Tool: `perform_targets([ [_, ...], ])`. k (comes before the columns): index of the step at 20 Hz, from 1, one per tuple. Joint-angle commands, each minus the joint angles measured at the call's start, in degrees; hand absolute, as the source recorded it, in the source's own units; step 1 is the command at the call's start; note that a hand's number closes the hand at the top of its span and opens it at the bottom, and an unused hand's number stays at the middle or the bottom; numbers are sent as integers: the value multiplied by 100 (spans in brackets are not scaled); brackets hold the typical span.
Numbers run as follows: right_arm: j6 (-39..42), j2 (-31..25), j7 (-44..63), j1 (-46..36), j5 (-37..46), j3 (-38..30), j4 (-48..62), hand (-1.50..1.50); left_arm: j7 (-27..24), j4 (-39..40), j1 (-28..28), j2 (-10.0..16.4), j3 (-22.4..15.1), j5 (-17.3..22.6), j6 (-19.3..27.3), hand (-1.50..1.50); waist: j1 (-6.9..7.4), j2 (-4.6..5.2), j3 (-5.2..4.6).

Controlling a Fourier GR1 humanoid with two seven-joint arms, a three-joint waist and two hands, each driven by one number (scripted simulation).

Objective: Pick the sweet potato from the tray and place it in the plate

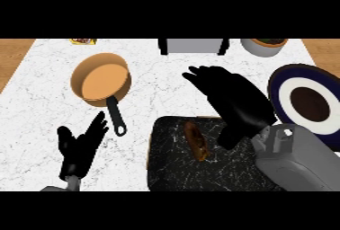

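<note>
Sweet potato (196, 142) lies on black marbled tray (172, 170), near centre. Right hand (235, 101) over the tray's far edge, just right of it, fingers straight, not gripping. Plate (287, 96) at right. Left hand (78, 146) resting left of tray, fingers straight. Frying pan (100, 78) far left.

Single view here, from head height, looking steeply down on the counter (46, 103), close in; the tray (172, 170) lies nearest, right forearm (299, 159) entering from the lower edge.

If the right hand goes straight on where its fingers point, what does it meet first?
The right hand would likely meet the grey box at the far edge; depth is unclear.
</note>
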Motion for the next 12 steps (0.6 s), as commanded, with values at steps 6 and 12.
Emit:
perform_targets([
  [6, 832, 1082, 1477, 166, 883, 791, 7, -150, -264, 349, -59, -321, 48, -249, 26, 0, -4, 24, 10],
  [12, 334, 1330, 1161, 498, 1841, 1125, 885, -150, 190, 112, -289, -163, 314, -173, -129, 0, 15, 31, 13],
])
